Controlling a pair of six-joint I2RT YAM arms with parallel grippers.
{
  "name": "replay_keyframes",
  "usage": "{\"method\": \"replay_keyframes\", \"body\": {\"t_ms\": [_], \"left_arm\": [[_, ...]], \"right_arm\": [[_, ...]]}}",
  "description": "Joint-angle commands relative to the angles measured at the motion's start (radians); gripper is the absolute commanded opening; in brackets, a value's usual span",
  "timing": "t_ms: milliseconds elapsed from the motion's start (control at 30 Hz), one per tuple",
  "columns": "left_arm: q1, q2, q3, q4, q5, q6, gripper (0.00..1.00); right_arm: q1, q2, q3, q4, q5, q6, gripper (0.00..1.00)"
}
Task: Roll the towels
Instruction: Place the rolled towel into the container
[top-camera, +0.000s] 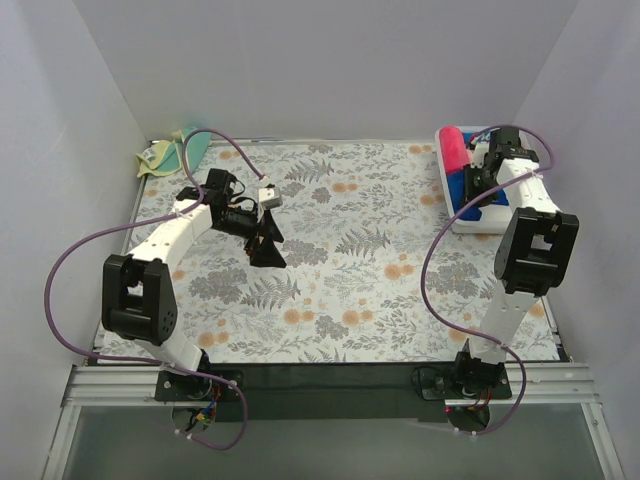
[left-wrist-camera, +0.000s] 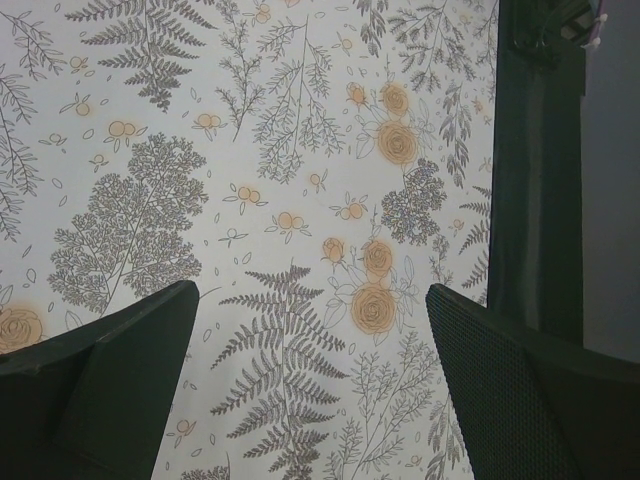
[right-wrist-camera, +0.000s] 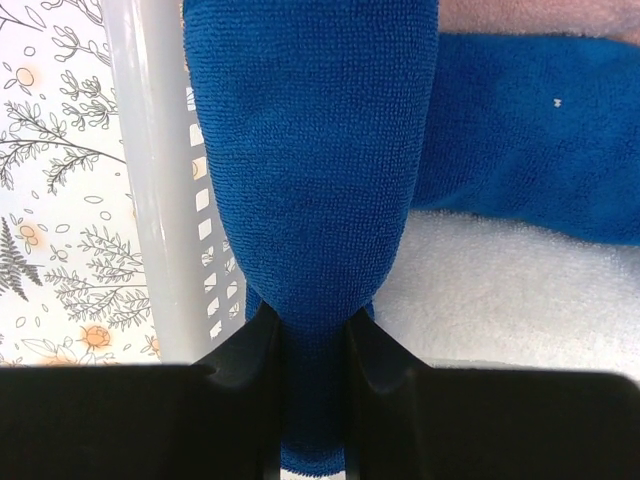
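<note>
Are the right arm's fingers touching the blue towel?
Touching. The right wrist view shows both fingers pressed against the blue towel, pinching a fold of it between them.

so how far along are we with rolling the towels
Well along. Done: no rolled towel shows on the patterned mat, though several rolled towels are in the basket. In hand: the right gripper pinches the blue towel at the basket. Left: the pale yellow and teal towel lies bunched at the far left corner, and the left gripper hangs open over the mat.
</note>
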Motion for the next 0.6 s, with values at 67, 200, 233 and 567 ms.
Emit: {"method": "replay_keyframes", "body": {"t_ms": [67,200,233,567], "left_arm": [[0.005,-0.074,0.001,0.042,-0.015,-0.042,0.94],[0.006,-0.079,0.018,0.043,-0.017,-0.05,0.95],[0.006,-0.081,0.021,0.043,-0.02,-0.051,0.95],[0.118,-0.111,0.071,0.123,-0.066,-0.174,0.98]], "right_arm": [[0.009,-0.068,-0.035,-0.031,0.018,0.006,0.28],[0.009,-0.122,-0.034,-0.038,0.013,-0.003,0.45],[0.009,-0.145,-0.032,-0.04,0.01,-0.008,0.49],[0.007,-0.291,-0.017,-0.06,0.001,-0.072,0.9]]}}
